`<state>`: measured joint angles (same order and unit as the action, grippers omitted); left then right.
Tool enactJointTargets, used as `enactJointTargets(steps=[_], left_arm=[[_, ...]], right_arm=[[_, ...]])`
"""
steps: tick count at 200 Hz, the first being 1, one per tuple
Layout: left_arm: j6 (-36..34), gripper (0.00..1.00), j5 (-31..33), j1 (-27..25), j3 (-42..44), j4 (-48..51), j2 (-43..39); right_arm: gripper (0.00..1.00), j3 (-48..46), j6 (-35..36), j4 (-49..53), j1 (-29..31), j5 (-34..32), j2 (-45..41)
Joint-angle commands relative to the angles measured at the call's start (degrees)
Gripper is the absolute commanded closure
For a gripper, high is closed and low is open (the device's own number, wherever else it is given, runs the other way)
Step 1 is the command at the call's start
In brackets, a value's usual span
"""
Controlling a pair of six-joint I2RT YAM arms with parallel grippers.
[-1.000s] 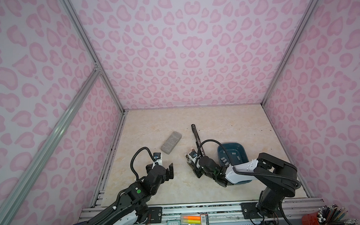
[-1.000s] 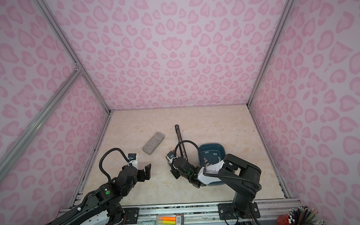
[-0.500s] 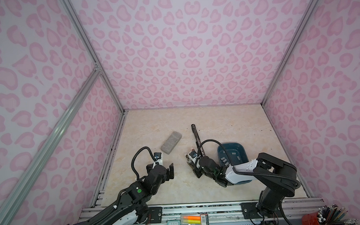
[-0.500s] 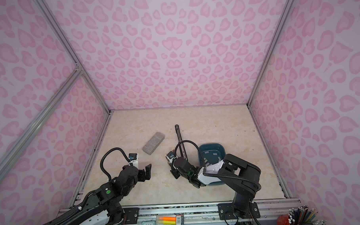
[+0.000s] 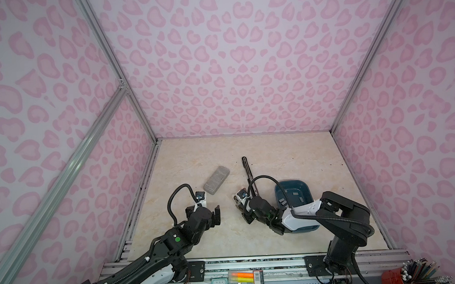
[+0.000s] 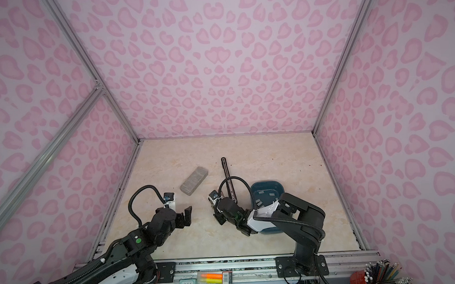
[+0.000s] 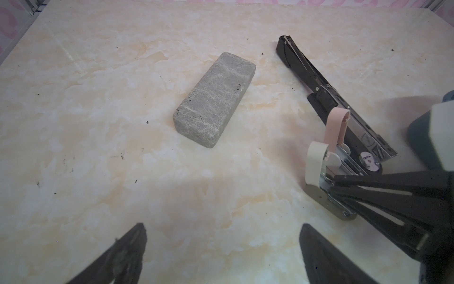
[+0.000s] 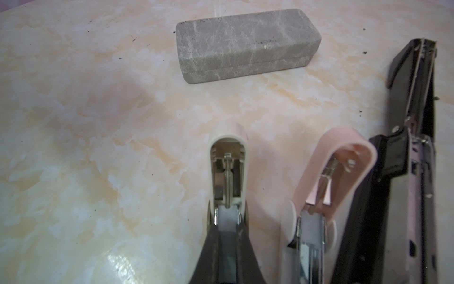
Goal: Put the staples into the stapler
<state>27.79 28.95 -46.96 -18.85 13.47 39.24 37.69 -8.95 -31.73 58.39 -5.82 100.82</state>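
The right gripper is clamped shut on a small cream stapler. Its two dark fingers pinch the cream stapler. The cream stapler points straight out past the fingertips. A separate pink stapler lies just beside it.

On the far side of that pink stapler, close along the gripper, a black stapler lies opened out flat on the table. It stretches well ahead of the fingertips. I cannot tell whether the pink stapler touches it.

The left gripper stands wide open and holds nothing, hanging low over bare table. A grey block lies flat straight ahead of its fingers, apart from them. The small staplers and the right gripper's fingers sit off to its right.

From the right gripper, the block lies ahead, on the side away from the black stapler and clear of all three staplers.

The staples are short silver-grey strips lying loose in a dark blue bin. The bin sits behind the right gripper, beside its wrist, and in both top views the right forearm crosses over the bin's near part.
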Motion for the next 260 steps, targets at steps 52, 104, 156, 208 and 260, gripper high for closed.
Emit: enactJointTargets(steps=[52, 104, 156, 208, 260], left_arm=[[-0.02, 0.02, 1.07, -0.24, -0.61, -1.42, -0.04], [-0.02, 0.02, 1.11, -0.33, -0.59, -1.34, 0.05], [0.07, 0.02, 1.28, -0.35, -0.77, -1.26, 0.47], [0.07, 0.02, 1.31, -0.42, -0.99, -1.27, 1.09], [-0.11, 0.02, 1.11, -0.45, -0.93, -1.43, 0.74]], right_arm=[[1.0, -1.5, -2.21, -1.81, 0.06, -0.42, 0.67], [1.0, -1.67, -2.38, -1.69, 0.1, -1.16, 1.07], [1.0, -3.62, -2.82, -2.55, 0.44, -1.91, 0.19], [1.0, -4.47, -3.05, -2.46, 1.27, -2.67, 0.29], [1.0, -3.33, -3.18, -1.5, 1.99, -3.82, 1.41]])
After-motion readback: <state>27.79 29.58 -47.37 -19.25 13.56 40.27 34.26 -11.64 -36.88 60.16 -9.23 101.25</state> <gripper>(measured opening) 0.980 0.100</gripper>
